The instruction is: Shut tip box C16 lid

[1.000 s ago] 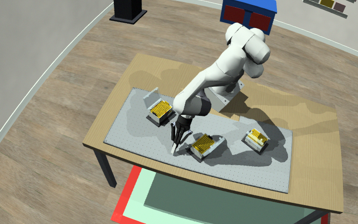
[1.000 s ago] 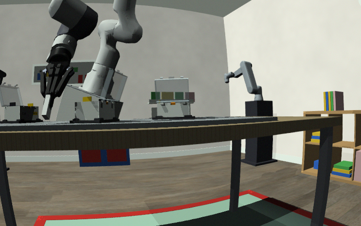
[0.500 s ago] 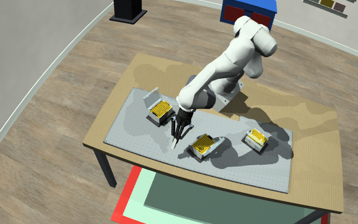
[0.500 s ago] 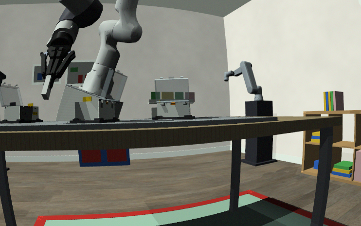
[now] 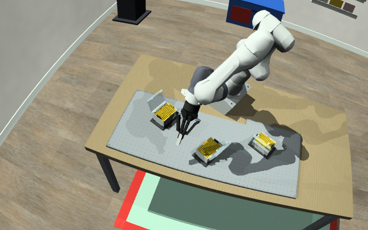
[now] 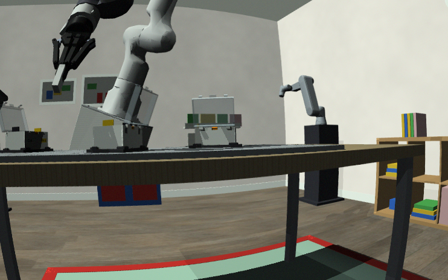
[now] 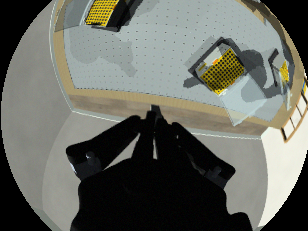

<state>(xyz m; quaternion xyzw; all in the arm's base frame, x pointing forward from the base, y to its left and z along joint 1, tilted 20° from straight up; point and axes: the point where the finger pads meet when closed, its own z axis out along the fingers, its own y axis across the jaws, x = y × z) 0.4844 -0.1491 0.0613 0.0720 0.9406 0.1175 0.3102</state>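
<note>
Three tip boxes with yellow inserts sit on holder plates on the grey mat. The left box (image 5: 163,112) has its clear lid standing up. The middle box (image 5: 208,148) has its lid leaning back to the right. The right box (image 5: 262,142) has its lid upright, as the exterior view (image 6: 212,127) shows. The ID stickers are too small to read. My gripper (image 5: 179,140) is shut and empty. It hangs above the mat between the left and middle boxes and touches neither. It also shows in the low view (image 6: 58,82) and in the wrist view (image 7: 154,116).
My arm's base (image 5: 233,100) stands behind the mat near the middle box. The table's front edge (image 5: 190,184) runs just past the mat. A bookshelf (image 6: 412,178) stands off to the right of the table.
</note>
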